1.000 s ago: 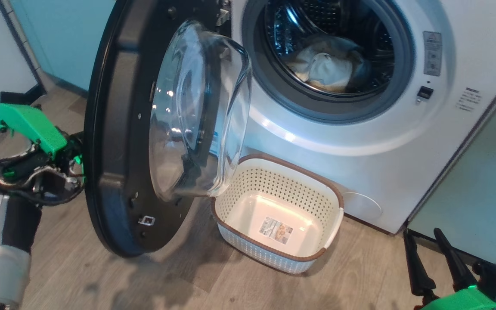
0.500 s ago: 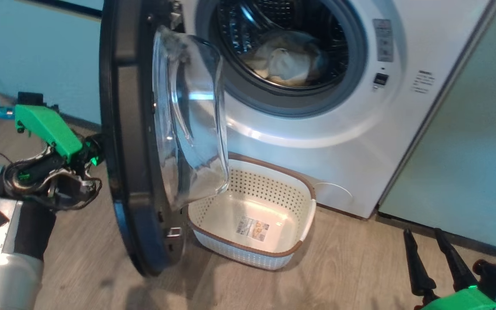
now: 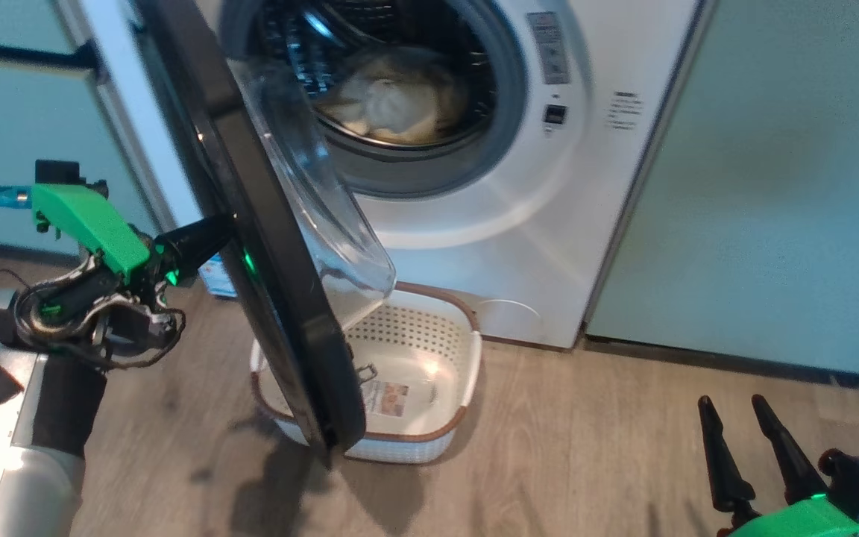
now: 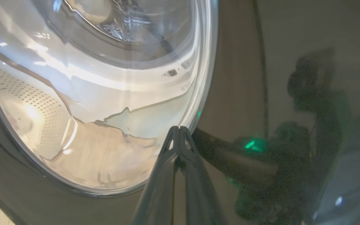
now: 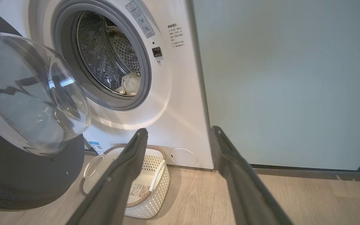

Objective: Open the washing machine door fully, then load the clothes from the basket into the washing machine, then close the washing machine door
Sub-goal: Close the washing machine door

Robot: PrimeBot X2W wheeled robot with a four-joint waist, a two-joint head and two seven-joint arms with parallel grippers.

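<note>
Washing machine (image 3: 474, 224): far centre, white front-loader, drum open. Heavy and fixed, nothing to grasp.

Washing machine door (image 3: 288, 321): hinged on the left of the opening, swung partway, almost edge-on in the head view. Its glass bowl faces right toward the drum, and its lower edge hangs over the near-left part of the basket. Judged rigid and fairly heavy, turning only about its hinge. The outer face is glossy black, so likely slippery for a bare push. Best contact is the black ring out near the free edge, away from the hinge, for leverage. Avoid the glass: it is curved, slick and breakable.

Basket (image 3: 470, 365): on the wood floor, just in front of the machine below the opening, empty with its bottom label showing. Light, stiff plastic; take it by the side handles or rim.

Clothes (image 3: 392, 101): pale heap low in the drum. Soft, light and floppy, so loading looks done.

Left gripper (image 4: 178, 131): fingers pressed together, holding nothing, tips against the door's outer black face beside the glass edge. May skid on the gloss.

Right gripper (image 3: 731, 406): near right, fingers spread wide, empty, well apart from everything.
</note>
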